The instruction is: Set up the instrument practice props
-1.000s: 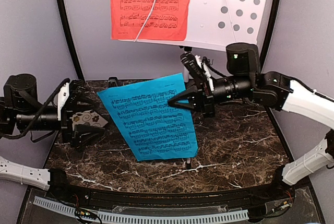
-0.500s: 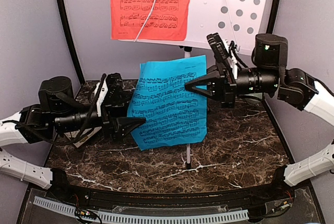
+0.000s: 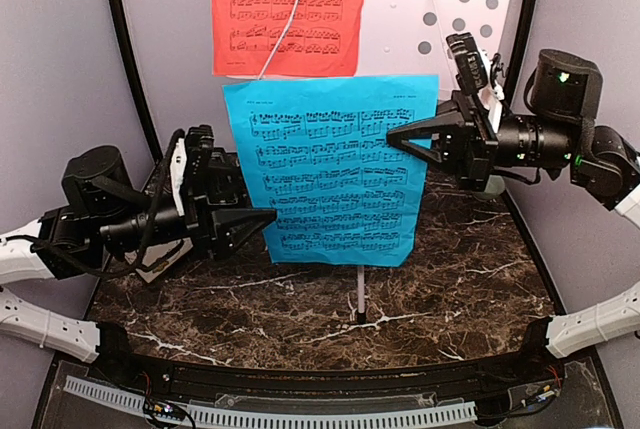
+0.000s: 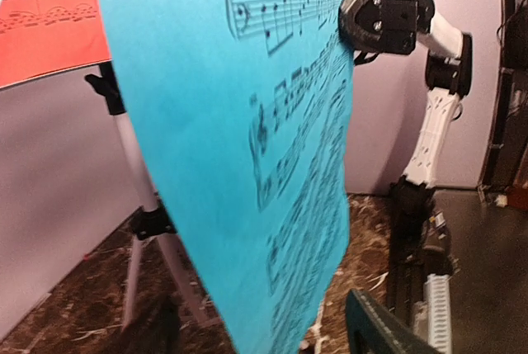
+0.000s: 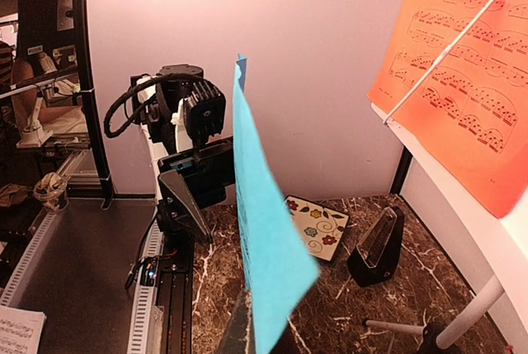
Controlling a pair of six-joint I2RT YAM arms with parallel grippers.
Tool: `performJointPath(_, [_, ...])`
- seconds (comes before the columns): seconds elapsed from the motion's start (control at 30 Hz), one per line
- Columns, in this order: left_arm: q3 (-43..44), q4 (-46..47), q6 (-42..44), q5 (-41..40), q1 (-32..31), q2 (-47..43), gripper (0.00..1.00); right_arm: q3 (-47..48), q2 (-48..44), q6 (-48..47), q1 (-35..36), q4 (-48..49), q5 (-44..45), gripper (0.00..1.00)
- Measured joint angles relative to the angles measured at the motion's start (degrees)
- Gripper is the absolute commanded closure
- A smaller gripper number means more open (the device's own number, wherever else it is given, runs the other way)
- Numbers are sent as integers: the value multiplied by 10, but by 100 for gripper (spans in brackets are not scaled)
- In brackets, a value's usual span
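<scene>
Step in hand: judged to be the raising of the blue sheet [image 3: 335,174] to the bare right half of the music stand [image 3: 445,19], beside the red sheet [image 3: 285,9].
Blue sheet, place: in the air above the middle of the counter [image 3: 460,279], upright and facing the near edge. In the top view its top edge overlaps the stand's lower lip.
Blue sheet, look: thin bright paper with staves printed in black on the near face. It is nearly flat and bows slightly toward its unheld lower right corner.
Right hand [image 3: 397,137]: pressed together on the sheet's right edge, near the top. In its wrist view the paper is edge-on and rises straight from between the fingers.
Left hand [image 3: 268,216]: spread, its 2 fingers on either side of the sheet's lower left edge. Whether a pad touches paper cannot be told, as that view is blurred.
Method: close the left hand before lifting, so that 2 grips keep the paper taut. Raise the bottom edge above the lip, slip the sheet behind the retaining wire [image 3: 437,9], lower it onto the lip, then release.
Risk: a 1-sided pull could crease the sheet or swing it against the red one.
Metronome [image 5: 375,248]: on the counter toward its left edge, just beside the floral tile [image 5: 318,228].
</scene>
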Motion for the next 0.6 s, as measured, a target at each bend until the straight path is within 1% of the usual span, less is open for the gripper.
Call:
performJointPath(0.13, [48, 21, -2, 58, 0, 56, 68, 12, 6, 0, 0, 0, 9, 100])
performJointPath(0.23, [71, 42, -2, 85, 0, 75, 82, 19, 5, 1, 0, 0, 27, 100])
performJointPath(0.33, [98, 69, -4, 105, 0, 90, 100, 23, 0, 3, -1, 0, 50, 100])
performJointPath(0.4, [131, 87, 1, 114, 0, 112, 100, 28, -3, 3, -2, 0, 69, 99])
performJointPath(0.43, [151, 94, 3, 118, 0, 126, 100, 33, -4, 3, -3, 0, 81, 96])
performJointPath(0.53, [210, 103, 4, 124, 0, 172, 100, 52, -9, 2, -4, 6, 126, 86])
performJointPath(0.6, [258, 107, 4, 117, 0, 206, 100, 61, -11, -1, -4, 16, 163, 77])
